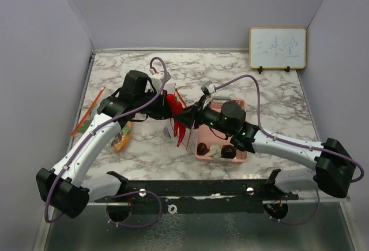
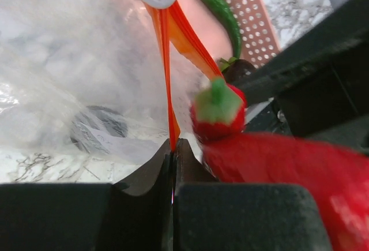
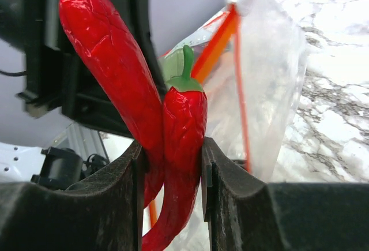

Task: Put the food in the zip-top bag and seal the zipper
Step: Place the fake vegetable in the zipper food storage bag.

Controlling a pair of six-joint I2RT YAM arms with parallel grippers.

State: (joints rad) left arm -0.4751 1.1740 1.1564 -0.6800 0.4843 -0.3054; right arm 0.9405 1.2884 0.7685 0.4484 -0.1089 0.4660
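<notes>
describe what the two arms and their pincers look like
Both the left arm and the right arm have white tube-like links joined by bulky black joint housings. A purple cable loops along each. Small green lights glow near the right wrist. The left pincer and right pincer have thick matte black fingers.

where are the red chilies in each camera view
top external: red chilies at centre, between the two arms' ends.
left wrist: chilies lower right, blurred, close to the lens.
right wrist: chilies at centre, upright, pinched in the right tool.
shared landmark: the bag's orange zipper strip.
</notes>
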